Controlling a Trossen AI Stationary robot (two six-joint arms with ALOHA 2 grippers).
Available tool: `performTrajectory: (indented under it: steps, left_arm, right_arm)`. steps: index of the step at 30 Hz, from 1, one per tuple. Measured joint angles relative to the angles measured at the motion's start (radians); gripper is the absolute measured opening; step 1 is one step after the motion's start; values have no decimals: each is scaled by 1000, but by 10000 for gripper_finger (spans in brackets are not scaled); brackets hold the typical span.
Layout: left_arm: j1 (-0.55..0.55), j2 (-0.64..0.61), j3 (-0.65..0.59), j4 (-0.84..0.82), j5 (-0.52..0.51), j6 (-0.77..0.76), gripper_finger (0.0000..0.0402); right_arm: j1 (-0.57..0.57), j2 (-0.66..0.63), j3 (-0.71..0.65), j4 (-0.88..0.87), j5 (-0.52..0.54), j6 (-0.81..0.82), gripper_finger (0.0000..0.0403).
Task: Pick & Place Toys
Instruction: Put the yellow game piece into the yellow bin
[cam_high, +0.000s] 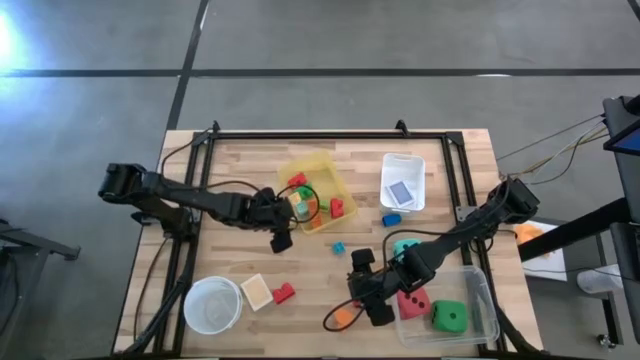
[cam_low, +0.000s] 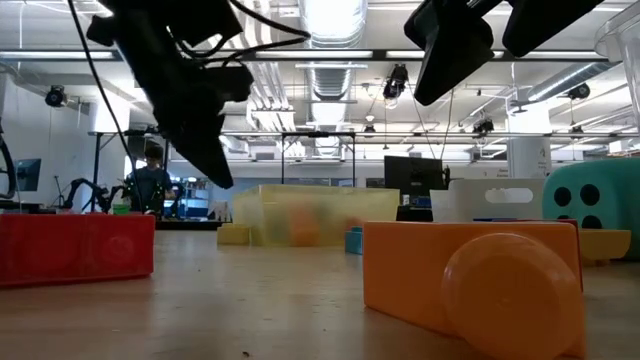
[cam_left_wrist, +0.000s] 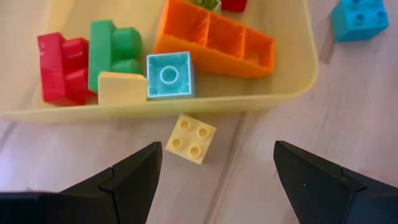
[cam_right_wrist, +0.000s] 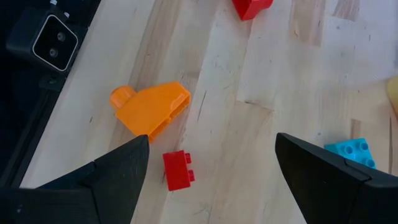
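Left end effector (cam_left_wrist: 214, 171) open and empty, hovering over a small pale yellow block (cam_left_wrist: 191, 138) lying on the tabletop (cam_left_wrist: 261, 180) just outside the wall of the yellow bin (cam_high: 318, 187). Inside that bin, near the wall: a red block (cam_left_wrist: 61, 67), a green block (cam_left_wrist: 112, 51), a cream block (cam_left_wrist: 122, 88), a light blue block (cam_left_wrist: 169, 75) and an orange block (cam_left_wrist: 214, 37). Right end effector (cam_right_wrist: 211, 171) also open, holding nothing, above a small red block (cam_right_wrist: 178, 169) beside an orange wedge block (cam_right_wrist: 149, 107) near the tabletop's front edge. Blue block (cam_right_wrist: 349, 153) lying well apart. Green die (cam_high: 449, 317) and pink-red die (cam_high: 412, 300) in the clear bin (cam_high: 486, 296); teal die (cam_high: 405, 246) just beside it.
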Motion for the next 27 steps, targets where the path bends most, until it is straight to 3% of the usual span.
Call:
performTrajectory:
  steps: [10,27]
  left_arm:
    - [18,8,-41,58,-71,-93,312]
    - [58,61,-38,93,-145,-106,312]
  right_arm:
    - [0,0,0,0,0,-3,343]
    - [0,0,0,0,0,-3,343]
